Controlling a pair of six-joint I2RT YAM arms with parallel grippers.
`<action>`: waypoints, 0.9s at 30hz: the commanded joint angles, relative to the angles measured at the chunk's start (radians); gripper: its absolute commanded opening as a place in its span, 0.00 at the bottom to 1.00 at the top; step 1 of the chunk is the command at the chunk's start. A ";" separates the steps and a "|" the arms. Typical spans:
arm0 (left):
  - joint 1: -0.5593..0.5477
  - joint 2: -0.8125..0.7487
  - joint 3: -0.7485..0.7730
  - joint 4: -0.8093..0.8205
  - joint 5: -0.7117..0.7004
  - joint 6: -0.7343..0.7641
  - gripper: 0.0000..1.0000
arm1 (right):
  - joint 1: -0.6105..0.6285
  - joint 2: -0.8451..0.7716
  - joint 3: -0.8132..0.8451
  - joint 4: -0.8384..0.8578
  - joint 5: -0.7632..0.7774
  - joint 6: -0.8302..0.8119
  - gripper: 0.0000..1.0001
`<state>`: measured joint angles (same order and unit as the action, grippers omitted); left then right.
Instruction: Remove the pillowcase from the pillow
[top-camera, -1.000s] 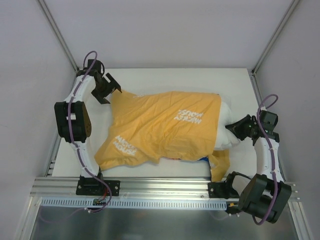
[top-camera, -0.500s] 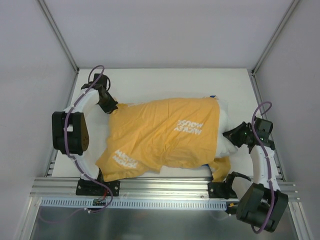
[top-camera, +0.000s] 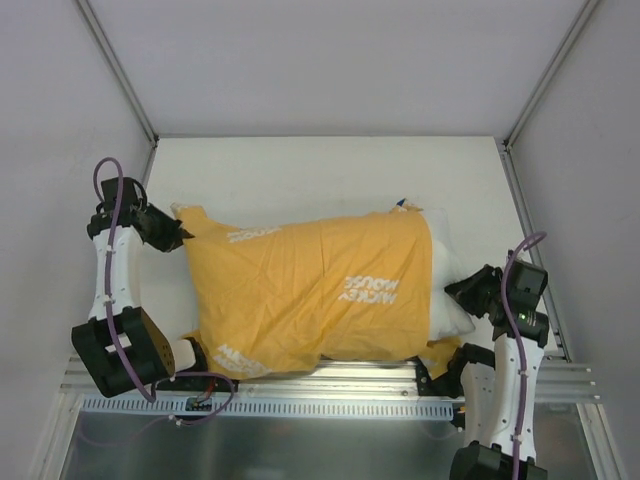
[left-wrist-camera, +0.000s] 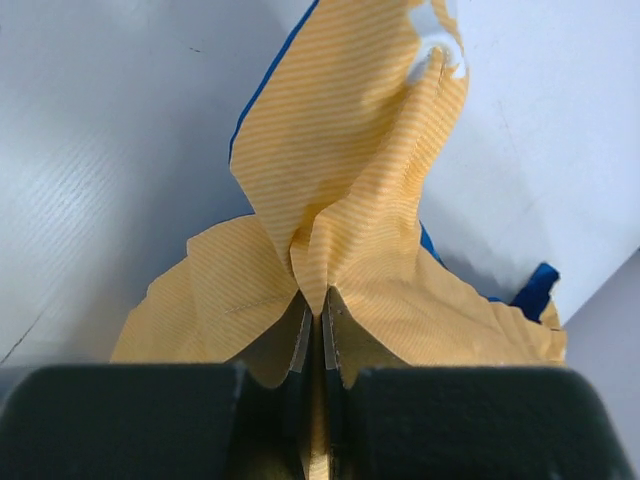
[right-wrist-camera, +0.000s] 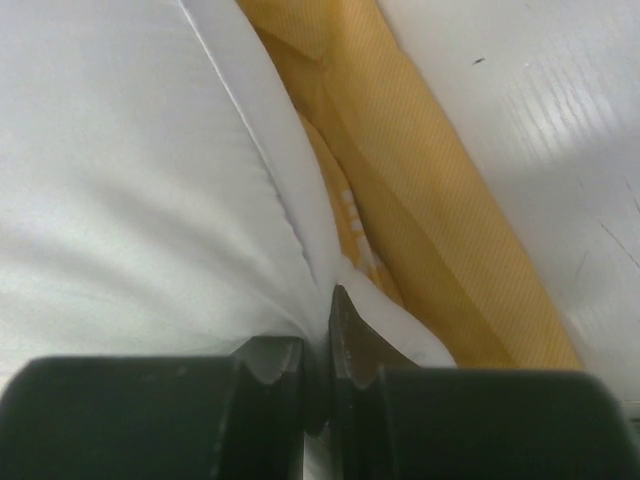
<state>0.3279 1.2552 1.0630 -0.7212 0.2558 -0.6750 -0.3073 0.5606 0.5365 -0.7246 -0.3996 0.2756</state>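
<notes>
The pillowcase (top-camera: 310, 290) hides all but the right end of the pillow (top-camera: 448, 270) on the worktop (top-camera: 320, 170). The left claw (top-camera: 181, 237), clenched on the pillowcase's corner, has pulled leftward since earlier; the right claw (top-camera: 457, 290) pinches the pillow.

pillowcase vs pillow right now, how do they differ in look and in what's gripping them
Colour: the pillowcase is orange-yellow with white lettering; the pillow is plain white.
Exposure: the pillowcase is spread wide, while the pillow shows only at its right end.
Grip: the left gripper is shut on a pillowcase corner, the right gripper on pillow fabric.
Both lie on the table.
</notes>
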 joint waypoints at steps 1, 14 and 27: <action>0.118 -0.020 -0.003 0.023 0.060 0.019 0.00 | -0.055 -0.008 0.028 -0.018 0.160 0.030 0.01; 0.433 -0.039 0.038 0.020 0.301 0.025 0.00 | -0.026 0.062 0.102 0.039 -0.007 -0.010 0.01; 0.313 -0.065 0.031 0.023 0.290 0.058 0.00 | 0.300 0.171 0.387 0.033 0.387 0.080 0.87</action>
<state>0.6781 1.2255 1.0557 -0.7361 0.5419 -0.6388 -0.0177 0.6838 0.8375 -0.7269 -0.1967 0.3000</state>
